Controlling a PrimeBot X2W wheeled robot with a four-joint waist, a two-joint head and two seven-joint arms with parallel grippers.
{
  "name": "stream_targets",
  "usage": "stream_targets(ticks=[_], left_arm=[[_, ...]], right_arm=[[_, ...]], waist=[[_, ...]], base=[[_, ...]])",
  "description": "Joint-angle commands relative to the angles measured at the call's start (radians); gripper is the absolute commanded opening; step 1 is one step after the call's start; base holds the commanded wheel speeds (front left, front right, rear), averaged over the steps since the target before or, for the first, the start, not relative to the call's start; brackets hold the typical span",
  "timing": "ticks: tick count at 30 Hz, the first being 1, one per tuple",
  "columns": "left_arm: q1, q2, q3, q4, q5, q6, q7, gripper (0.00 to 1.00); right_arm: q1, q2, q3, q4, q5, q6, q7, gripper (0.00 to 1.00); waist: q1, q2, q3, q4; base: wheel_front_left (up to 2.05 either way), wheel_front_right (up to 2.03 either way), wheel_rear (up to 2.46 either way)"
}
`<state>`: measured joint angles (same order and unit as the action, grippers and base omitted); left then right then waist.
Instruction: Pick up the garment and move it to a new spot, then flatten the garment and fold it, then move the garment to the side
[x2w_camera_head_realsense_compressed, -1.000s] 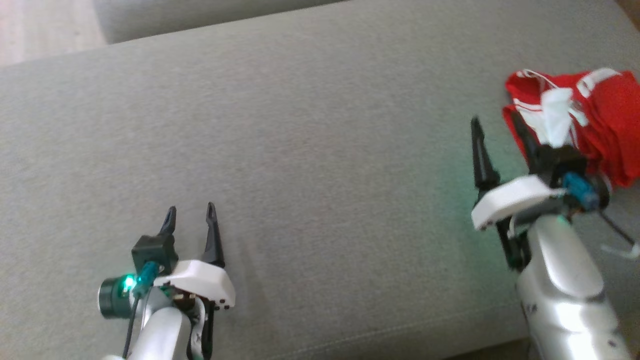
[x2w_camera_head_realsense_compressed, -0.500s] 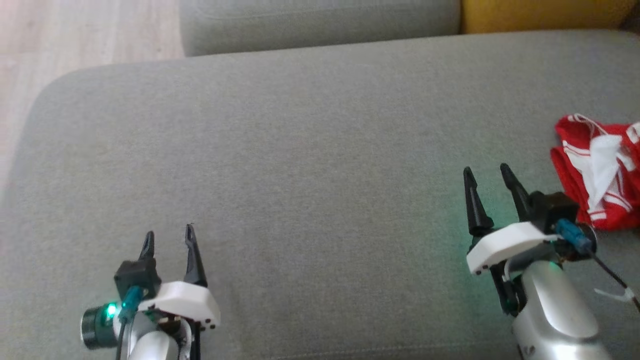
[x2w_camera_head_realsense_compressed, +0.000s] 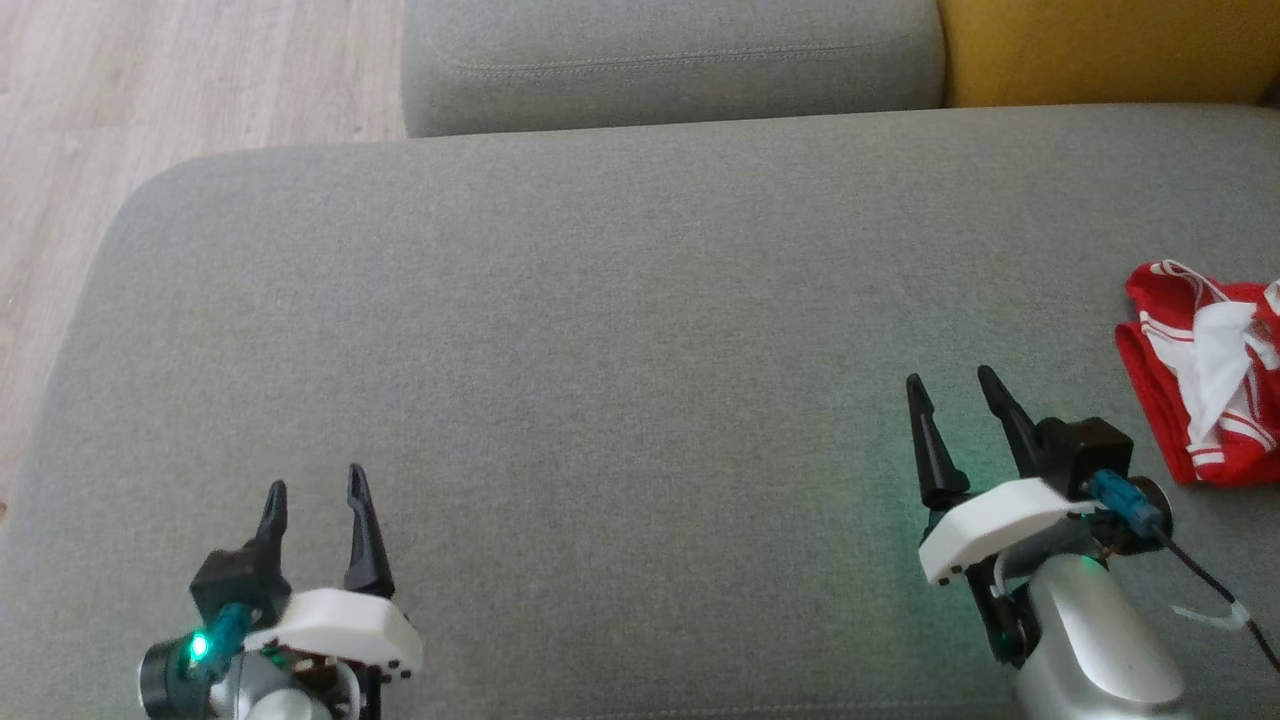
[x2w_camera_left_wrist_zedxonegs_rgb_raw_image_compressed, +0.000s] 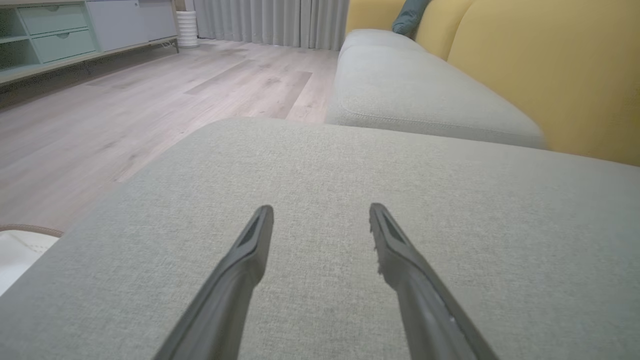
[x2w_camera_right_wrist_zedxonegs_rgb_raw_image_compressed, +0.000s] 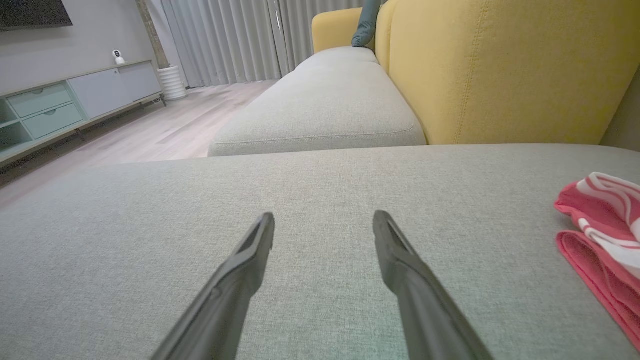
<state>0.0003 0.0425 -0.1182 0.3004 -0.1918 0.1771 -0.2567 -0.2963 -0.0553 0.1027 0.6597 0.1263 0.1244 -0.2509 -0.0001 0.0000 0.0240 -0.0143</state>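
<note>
Head view: the red garment (x2w_camera_head_realsense_compressed: 1205, 385) with white stripes lies as a compact bundle at the far right of the grey sofa seat (x2w_camera_head_realsense_compressed: 600, 330); I judge it is folded and put there on purpose, out of the working middle; the right gripper (x2w_camera_head_realsense_compressed: 948, 375) stands near it but apart, fingers spread and empty; the left gripper (x2w_camera_head_realsense_compressed: 315, 477), well apart from it, is also spread and empty, probably because nothing remains to hold.
</note>
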Motion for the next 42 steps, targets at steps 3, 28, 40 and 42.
stream_targets(ticks=[3,28,40,42], left_arm=[[0.000,0.000,0.002,-0.011,-0.020,-0.020,0.000,0.00],[-0.004,-0.004,0.040,0.033,-0.264,-0.070,0.065,0.00],[-0.016,-0.003,0.062,0.023,-0.398,-0.097,0.101,0.00],[-0.018,-0.003,0.066,0.021,-0.420,-0.102,0.107,0.00]], right_arm=[[0.000,0.000,0.002,0.000,0.000,0.000,0.000,0.00],[0.066,0.002,-0.037,-0.030,0.258,0.001,0.067,0.00],[0.080,0.002,-0.058,-0.075,0.400,0.002,0.101,0.00],[0.083,0.003,-0.061,-0.082,0.424,0.002,0.107,0.00]], waist=[[0.0001,0.0000,0.001,-0.005],[0.0001,0.0000,-0.002,-0.002],[0.0001,0.0000,-0.005,0.000],[0.0001,0.0000,-0.005,0.000]], base=[[0.00,0.00,0.00],[0.00,0.00,0.00],[0.00,0.00,0.00],[0.00,0.00,0.00]])
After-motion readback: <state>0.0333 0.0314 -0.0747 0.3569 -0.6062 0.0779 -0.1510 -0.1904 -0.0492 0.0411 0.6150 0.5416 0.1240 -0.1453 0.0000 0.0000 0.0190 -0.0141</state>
